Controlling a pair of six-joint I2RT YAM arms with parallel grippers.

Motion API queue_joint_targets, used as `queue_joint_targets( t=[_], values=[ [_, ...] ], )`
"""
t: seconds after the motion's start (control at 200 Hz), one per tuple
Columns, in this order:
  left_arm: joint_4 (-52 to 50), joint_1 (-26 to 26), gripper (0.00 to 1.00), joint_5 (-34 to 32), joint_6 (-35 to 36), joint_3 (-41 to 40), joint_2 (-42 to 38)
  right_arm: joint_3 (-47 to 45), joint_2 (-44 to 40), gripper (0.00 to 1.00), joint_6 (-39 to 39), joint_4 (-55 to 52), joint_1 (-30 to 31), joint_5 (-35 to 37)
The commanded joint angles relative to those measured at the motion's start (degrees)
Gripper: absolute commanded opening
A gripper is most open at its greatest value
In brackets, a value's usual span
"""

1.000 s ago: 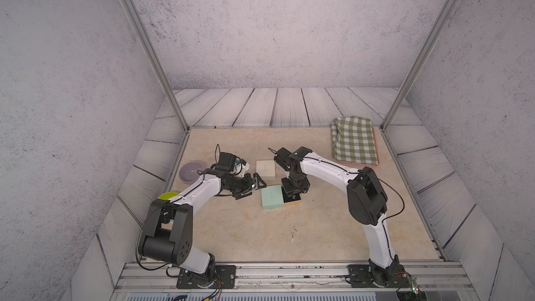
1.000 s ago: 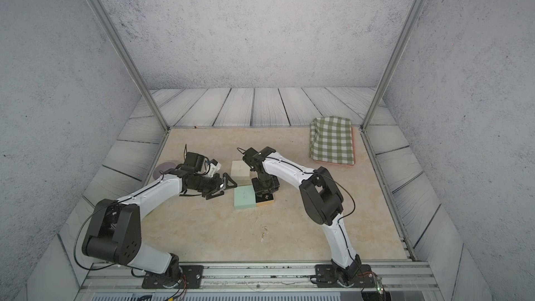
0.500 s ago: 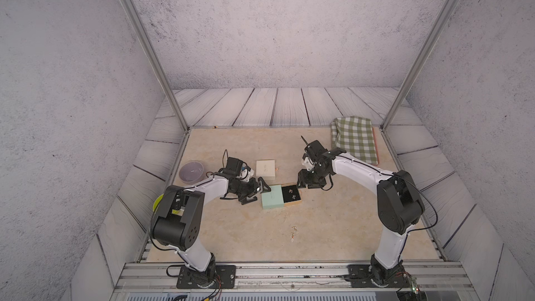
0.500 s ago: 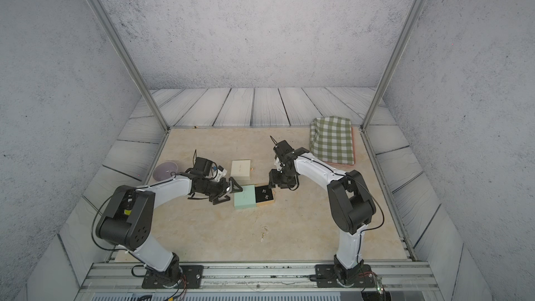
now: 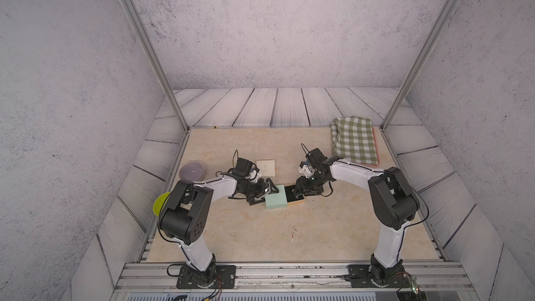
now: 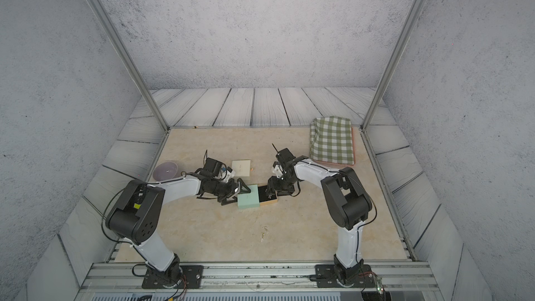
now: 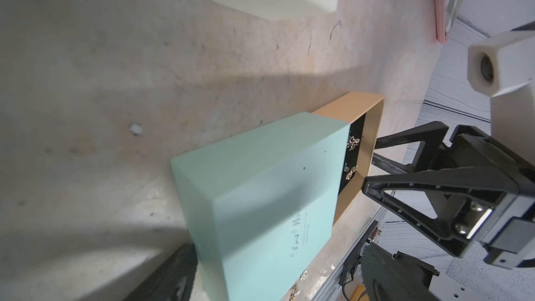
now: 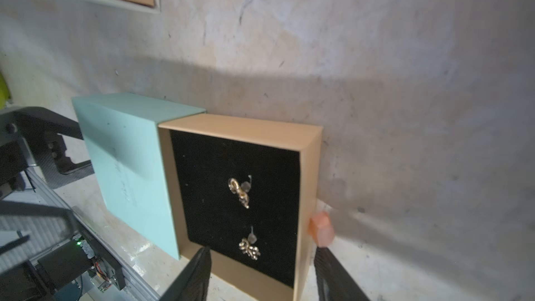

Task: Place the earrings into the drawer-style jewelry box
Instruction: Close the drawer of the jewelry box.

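Right gripper (image 8: pixel 262 253) is sitting open and empty over the near end of the pulled-out tray (image 8: pixel 240 128), fingers spread either side of it, nothing pinched. Two earrings (image 8: pixel 239 191) are lying on the black lining, so the drawer of the green box (image 8: pixel 127 154) is partly loaded. Left gripper (image 5: pixel 265 192) is spread wide at the left end of the green box. It looks like it's bracing it, but I can't tell if it's actually touching. My guess at what's left: the loose earrings (image 5: pixel 293 231) on the table toward the front rail, well apart from the box. I'd lift straight up first so a finger doesn't clip the tray wall or that little orange tab (image 8: pixel 320 228). Then come down on those tiny pieces nearly vertical and pinch low, since they'll probably skate on the smooth top. Path looks open. The cream box (image 5: pixel 265 167), purple bowl (image 5: pixel 191 170) and checked cloth (image 5: pixel 354 140) all sit farther back, out of the way.
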Motion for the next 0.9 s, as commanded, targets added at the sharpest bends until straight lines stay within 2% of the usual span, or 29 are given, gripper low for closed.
queue_joint_targets(
  t=[0.0,0.145,0.365,0.575,0.896],
  values=[
    [1.22,-0.60,0.92,-0.23,-0.57,1.15,0.99,-1.43,-0.95,0.59,0.55,2.35,0.12,-3.55],
    [2.12,-0.96,0.92,0.22,-0.75,1.74,2.10,-2.98,-1.72,0.57,2.35,5.38,0.36,-6.47],
    [2.49,-1.97,0.92,0.49,-0.54,3.67,3.71,-2.76,-1.29,0.56,2.74,6.91,1.17,-6.88],
    [-0.38,-1.80,0.92,-0.14,2.13,4.67,4.35,-0.63,-1.24,0.56,-1.29,1.13,-0.42,-1.96],
    [0.33,-2.45,0.92,0.89,1.45,6.09,5.28,-2.42,-0.75,0.56,2.28,7.40,-0.94,-10.29]
  ],
)
